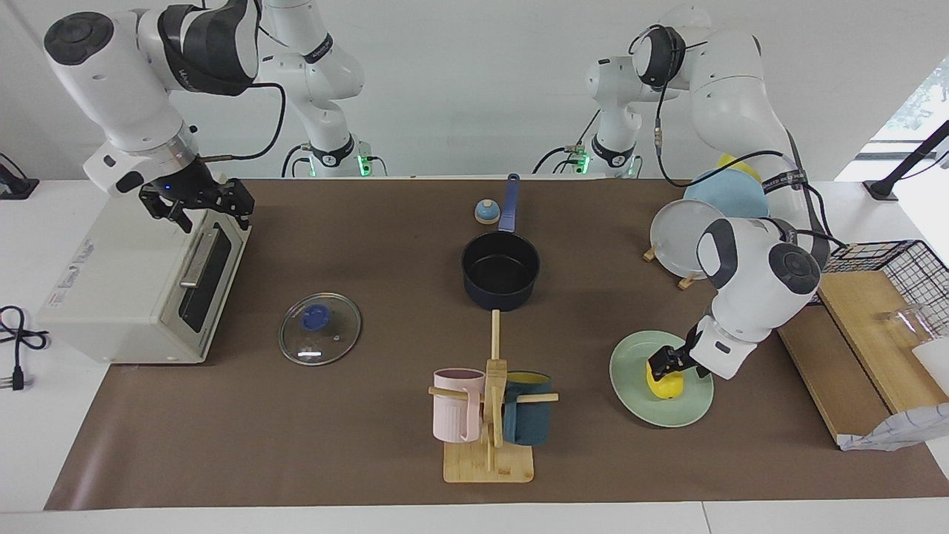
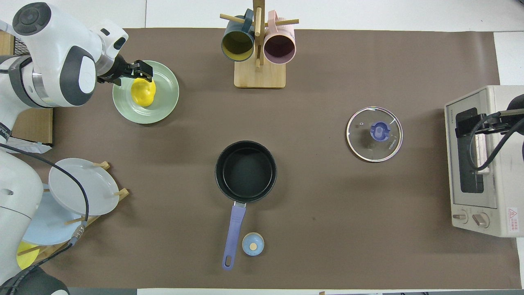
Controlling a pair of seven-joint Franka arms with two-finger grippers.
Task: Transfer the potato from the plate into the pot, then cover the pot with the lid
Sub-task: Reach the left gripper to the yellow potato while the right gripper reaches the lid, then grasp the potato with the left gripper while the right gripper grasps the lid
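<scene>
While the potato (image 1: pixel 665 386) lies on the plate (image 1: pixel 630 371), the left tool (image 1: pixel 669 363) is poised over it, fingers apart; a shallow pinch could squirt it off. The right tool (image 1: pixel 199 206) waits, spread, over the toaster oven (image 1: pixel 118 297).

Bright even light, soft faint shadows, sharp focus, glare on the lid (image 2: pixel 374 134) (mild)

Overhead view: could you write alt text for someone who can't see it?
The left gripper, open, reaches the yellow potato on the green plate. The empty pot sits mid-table, the lid lies flat toward the right arm's end, beside the toaster oven.
</scene>
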